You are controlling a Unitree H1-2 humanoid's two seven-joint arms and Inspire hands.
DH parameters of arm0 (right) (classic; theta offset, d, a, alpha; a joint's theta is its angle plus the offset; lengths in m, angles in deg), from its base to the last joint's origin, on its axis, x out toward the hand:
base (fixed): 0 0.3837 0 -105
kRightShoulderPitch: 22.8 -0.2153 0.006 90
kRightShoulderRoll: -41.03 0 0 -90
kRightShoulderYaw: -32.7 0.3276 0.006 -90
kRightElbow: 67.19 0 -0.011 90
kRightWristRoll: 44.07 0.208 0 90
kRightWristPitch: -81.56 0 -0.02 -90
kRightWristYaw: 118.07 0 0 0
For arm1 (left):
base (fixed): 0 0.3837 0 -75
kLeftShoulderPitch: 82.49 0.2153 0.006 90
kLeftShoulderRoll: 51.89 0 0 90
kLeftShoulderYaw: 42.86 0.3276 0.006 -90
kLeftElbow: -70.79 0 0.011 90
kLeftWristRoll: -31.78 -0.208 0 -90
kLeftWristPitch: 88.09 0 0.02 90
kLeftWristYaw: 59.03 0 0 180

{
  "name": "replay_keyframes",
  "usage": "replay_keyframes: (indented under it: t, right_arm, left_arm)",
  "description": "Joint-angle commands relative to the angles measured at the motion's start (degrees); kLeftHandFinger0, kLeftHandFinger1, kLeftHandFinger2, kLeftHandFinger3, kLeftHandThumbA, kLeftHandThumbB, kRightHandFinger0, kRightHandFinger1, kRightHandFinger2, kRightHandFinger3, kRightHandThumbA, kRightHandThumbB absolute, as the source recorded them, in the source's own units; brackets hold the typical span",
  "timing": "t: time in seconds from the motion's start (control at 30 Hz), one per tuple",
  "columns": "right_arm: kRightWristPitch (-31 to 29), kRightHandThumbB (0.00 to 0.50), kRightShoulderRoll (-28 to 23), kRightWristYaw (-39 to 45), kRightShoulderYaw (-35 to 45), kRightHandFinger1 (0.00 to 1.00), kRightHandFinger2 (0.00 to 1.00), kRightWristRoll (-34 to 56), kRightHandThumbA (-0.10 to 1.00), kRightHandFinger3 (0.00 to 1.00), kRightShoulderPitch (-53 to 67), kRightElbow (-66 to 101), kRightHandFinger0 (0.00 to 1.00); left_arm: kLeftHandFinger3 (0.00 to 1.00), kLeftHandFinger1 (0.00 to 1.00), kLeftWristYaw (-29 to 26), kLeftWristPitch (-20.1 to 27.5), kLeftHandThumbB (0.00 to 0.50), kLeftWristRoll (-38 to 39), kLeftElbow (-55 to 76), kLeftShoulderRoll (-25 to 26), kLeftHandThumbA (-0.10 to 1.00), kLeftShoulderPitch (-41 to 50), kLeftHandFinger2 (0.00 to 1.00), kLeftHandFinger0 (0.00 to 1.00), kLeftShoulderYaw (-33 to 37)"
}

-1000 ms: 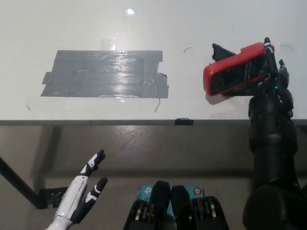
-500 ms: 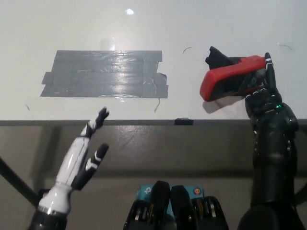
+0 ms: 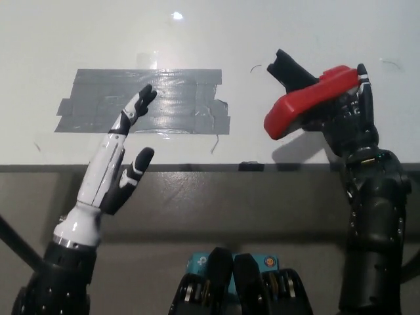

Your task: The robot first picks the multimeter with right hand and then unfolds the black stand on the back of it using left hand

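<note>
One multimeter (image 3: pixel 303 104), red with a black stand end jutting up-left, was clasped in the fingers (image 3: pixel 360 88) of the black right hand (image 3: pixel 351 125) above the white worktop (image 3: pixel 65 33). Fingers spread and empty, the white left hand (image 3: pixel 118 167) reached over a grey tape patch (image 3: pixel 177 98).

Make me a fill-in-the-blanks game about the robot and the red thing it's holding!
1. The multimeter has a shell coloured ____.
2. It is held by the black ____ hand.
3. The white left hand holds nothing, and its fingers are ____.
4. The patch of tape on the table is coloured ____.

Missing words: red; right; apart; grey
</note>
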Motion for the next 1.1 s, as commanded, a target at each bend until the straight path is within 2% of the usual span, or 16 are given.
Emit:
replay_keyframes:
  t: [0.0,0.03,0.07,0.2,0.27,0.4,0.5,0.57,0.63,0.67,0.73,0.77,0.9,0.97,1.07]
  right_arm:
    - [4.3,0.133,0.6,13.6,-8.7,0.24,0.88,21.9,-0.1,1.0,-4.6,13.2,0.0]
    - [4.3,0.154,0.4,14.7,-9.9,0.22,0.85,21.9,-0.1,1.0,-4.2,13.6,0.0]
    - [4.3,0.151,0.4,16.3,-11.1,0.17,0.81,22.0,-0.1,1.0,-3.2,14.5,0.0]
    - [4.3,0.149,0.0,16.6,-12.1,0.17,0.81,23.0,-0.1,1.0,-2.8,14.8,0.0]
    - [4.3,0.153,-0.7,19.9,-15.3,0.13,0.76,25.8,-0.1,1.0,-0.8,16.2,0.0]
    - [4.3,0.148,-1.2,21.3,-16.5,0.09,0.73,26.5,-0.1,0.96,-0.3,16.3,0.0]
    - [4.3,0.154,-2.6,24.5,-21.3,0.0,0.6,27.9,-0.1,0.81,1.8,18.1,0.0]
    - [4.3,0.154,-2.9,24.9,-22.2,0.0,0.5,28.7,-0.1,0.71,2.2,18.4,0.0]
    - [4.3,0.154,-3.2,25.0,-22.5,0.0,0.49,29.1,-0.1,0.7,2.3,18.4,0.0]
    - [4.3,0.152,-2.8,26.2,-23.4,0.0,0.44,29.6,-0.1,0.63,2.8,18.7,0.0]
    - [4.3,0.171,-2.6,26.4,-24.2,0.0,0.27,30.2,-0.1,0.44,3.5,19.4,0.0]
    - [4.3,0.173,-2.7,26.4,-24.6,0.0,0.24,30.5,-0.1,0.41,3.8,19.6,0.0]
    - [4.3,0.153,-4.2,27.7,-26.4,0.0,0.2,30.8,-0.1,0.37,4.8,20.2,0.0]
    - [4.3,0.134,-4.5,27.7,-26.7,0.0,0.17,31.3,-0.1,0.37,5.2,20.6,0.0]
    - [4.3,0.131,-4.9,27.2,-27.3,0.0,0.18,32.8,-0.1,0.38,5.8,21.1,0.0]
  left_arm:
    - [1.0,1.0,1.9,-6.0,0.244,2.4,6.7,-1.2,1.0,-7.0,1.0,1.0,-0.8]
    - [1.0,1.0,2.1,-6.3,0.238,2.5,6.1,-1.3,1.0,-8.1,1.0,1.0,-0.7]
    - [1.0,1.0,2.2,-6.7,0.232,2.2,5.6,-1.4,1.0,-9.2,1.0,1.0,-0.4]
    - [1.0,1.0,2.3,-7.0,0.233,2.1,5.7,-1.3,1.0,-9.4,1.0,1.0,-0.3]
    - [1.0,1.0,2.7,-8.0,0.266,0.8,5.7,-1.3,1.0,-11.5,1.0,1.0,0.1]
    - [1.0,1.0,2.8,-8.5,0.271,0.7,5.6,-1.4,1.0,-12.0,1.0,1.0,0.3]
    - [1.0,1.0,3.0,-8.6,0.272,0.5,5.2,-2.1,1.0,-14.8,1.0,1.0,1.2]
    - [1.0,1.0,3.1,-8.4,0.261,0.5,5.1,-2.2,1.0,-15.4,1.0,1.0,1.3]
    - [1.0,1.0,3.1,-8.5,0.261,0.5,5.1,-2.2,1.0,-15.4,1.0,1.0,1.3]
    - [1.0,1.0,3.2,-9.0,0.276,0.1,5.2,-2.5,1.0,-16.8,1.0,1.0,1.6]
    - [1.0,1.0,3.2,-10.0,0.284,0.4,5.5,-3.0,1.0,-18.3,1.0,1.0,1.5]
    - [1.0,1.0,3.2,-10.5,0.285,0.5,5.8,-3.0,1.0,-18.8,1.0,1.0,1.5]
    - [1.0,1.0,3.6,-12.2,0.279,0.2,7.2,-2.8,1.0,-20.3,1.0,1.0,0.9]
    - [1.0,1.0,3.7,-13.0,0.291,0.4,7.5,-2.6,1.0,-21.1,1.0,1.0,0.7]
    - [1.0,1.0,3.9,-14.0,0.297,0.8,8.1,-2.6,1.0,-21.8,1.0,1.0,0.4]
